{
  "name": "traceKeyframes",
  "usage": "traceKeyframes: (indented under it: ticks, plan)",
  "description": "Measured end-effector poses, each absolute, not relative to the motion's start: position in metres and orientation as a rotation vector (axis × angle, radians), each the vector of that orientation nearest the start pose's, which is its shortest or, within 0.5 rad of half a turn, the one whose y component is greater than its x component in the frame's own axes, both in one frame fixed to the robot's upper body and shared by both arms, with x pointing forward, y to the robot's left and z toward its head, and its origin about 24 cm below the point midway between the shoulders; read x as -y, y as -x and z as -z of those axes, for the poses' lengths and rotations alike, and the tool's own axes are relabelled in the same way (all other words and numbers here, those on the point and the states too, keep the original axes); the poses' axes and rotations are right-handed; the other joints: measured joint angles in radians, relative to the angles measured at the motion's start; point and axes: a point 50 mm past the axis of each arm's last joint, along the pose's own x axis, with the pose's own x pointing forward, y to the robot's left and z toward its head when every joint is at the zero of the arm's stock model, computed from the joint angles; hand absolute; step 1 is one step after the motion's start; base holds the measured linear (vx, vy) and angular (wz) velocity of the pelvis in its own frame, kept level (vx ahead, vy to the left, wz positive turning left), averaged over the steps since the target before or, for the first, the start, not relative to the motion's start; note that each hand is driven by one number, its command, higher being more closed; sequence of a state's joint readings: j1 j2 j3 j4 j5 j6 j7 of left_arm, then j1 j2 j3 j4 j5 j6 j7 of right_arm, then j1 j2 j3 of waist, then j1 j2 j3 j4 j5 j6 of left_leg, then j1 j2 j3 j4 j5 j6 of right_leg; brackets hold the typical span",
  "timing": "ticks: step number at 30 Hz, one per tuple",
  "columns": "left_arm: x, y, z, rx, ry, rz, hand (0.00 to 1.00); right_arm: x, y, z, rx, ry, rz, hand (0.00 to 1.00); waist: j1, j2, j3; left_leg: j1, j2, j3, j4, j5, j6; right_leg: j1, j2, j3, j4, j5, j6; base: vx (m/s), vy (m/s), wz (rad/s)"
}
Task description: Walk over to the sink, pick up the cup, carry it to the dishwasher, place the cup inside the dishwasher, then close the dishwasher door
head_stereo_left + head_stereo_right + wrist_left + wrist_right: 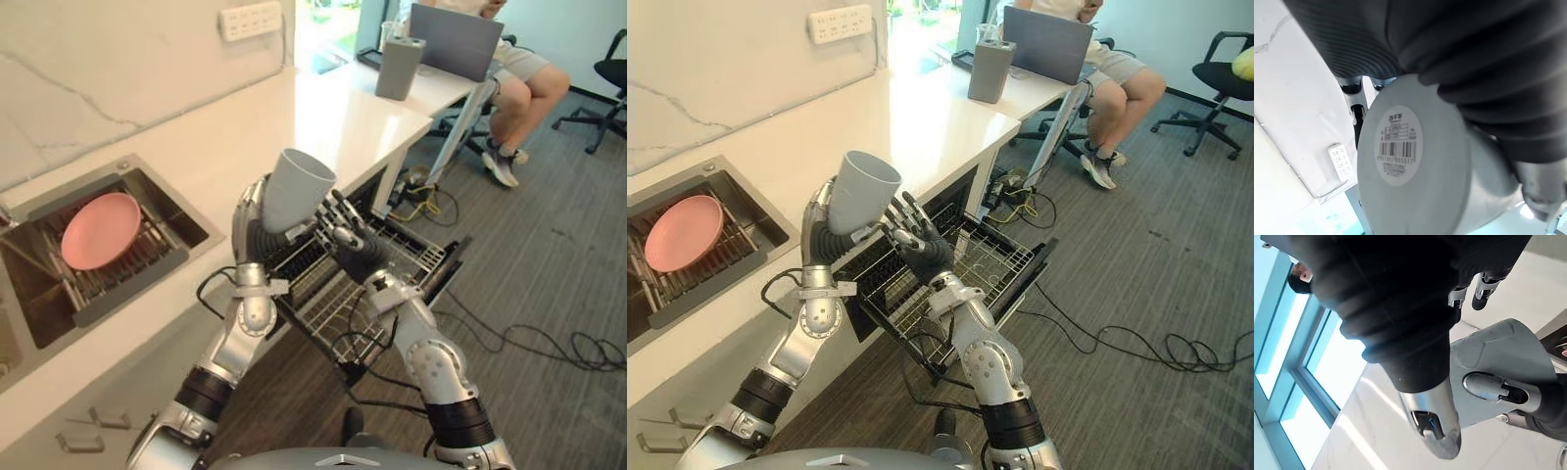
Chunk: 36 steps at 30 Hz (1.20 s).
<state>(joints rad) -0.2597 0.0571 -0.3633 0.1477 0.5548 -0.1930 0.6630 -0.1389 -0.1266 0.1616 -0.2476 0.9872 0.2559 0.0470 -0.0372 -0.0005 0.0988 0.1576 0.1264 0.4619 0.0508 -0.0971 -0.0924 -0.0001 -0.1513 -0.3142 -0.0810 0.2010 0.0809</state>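
Beside the counter (pixel 333 117), above the dishwasher's pulled-out rack (pixel 397 257), the left hand (pixel 257 235) had its fingers curled round the tilted grey cup (pixel 297 186); the right hand (pixel 345 237) stood just beside it, fingers straight and spread

We find ourselves in an office kitchenette: a steel sink (pixel 78 188) holding a pink plate (pixel 100 229), a white counter (pixel 323 117), and a dishwasher (pixel 451 259) with its wire rack (pixel 338 304) drawn out. Just beyond, a person (pixel 524 69) sits at a desk (pixel 451 88) with a laptop (pixel 456 39), and we see an office chair (pixel 612 83) on grey carpet (pixel 549 255).
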Motion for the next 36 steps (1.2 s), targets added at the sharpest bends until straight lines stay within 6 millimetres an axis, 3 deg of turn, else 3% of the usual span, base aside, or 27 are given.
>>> traceKeyframes:
  ticks: [7,21,22,36]
  plan:
    - [-0.056,-0.27,-0.094,0.569,-0.491,-0.098,1.0,0.088,-0.272,-0.122,0.027,-0.764,-0.506,0.0,0.018,0.0,0.0,-0.003,-0.006,-0.003,-0.001,0.004,0.005,-0.002,-0.006,0.0,0.0,0.003,0.0,-0.04,0.014,0.01]
    - [-0.052,-0.273,-0.096,0.561,-0.512,-0.091,1.0,0.083,-0.281,-0.131,0.042,-0.739,-0.468,0.0,0.026,0.0,0.0,-0.003,-0.006,-0.018,-0.002,0.017,0.004,-0.002,-0.008,-0.013,0.0,0.007,-0.003,-0.01,0.001,0.02]
    - [-0.052,-0.274,-0.097,0.565,-0.514,-0.092,1.0,0.083,-0.282,-0.133,0.048,-0.73,-0.463,1.0,0.026,0.0,0.0,-0.005,-0.006,-0.021,-0.002,0.019,0.005,-0.002,-0.008,-0.017,0.0,0.007,-0.003,-0.03,0.002,0.07]
    - [-0.064,-0.278,-0.091,0.559,-0.586,-0.101,1.0,0.073,-0.292,-0.136,0.04,-0.71,-0.462,1.0,0.04,-0.003,-0.002,-0.01,-0.006,-0.031,-0.038,0.05,0.003,-0.008,-0.007,-0.03,-0.003,0.011,-0.008,-0.03,0.0,0.02]
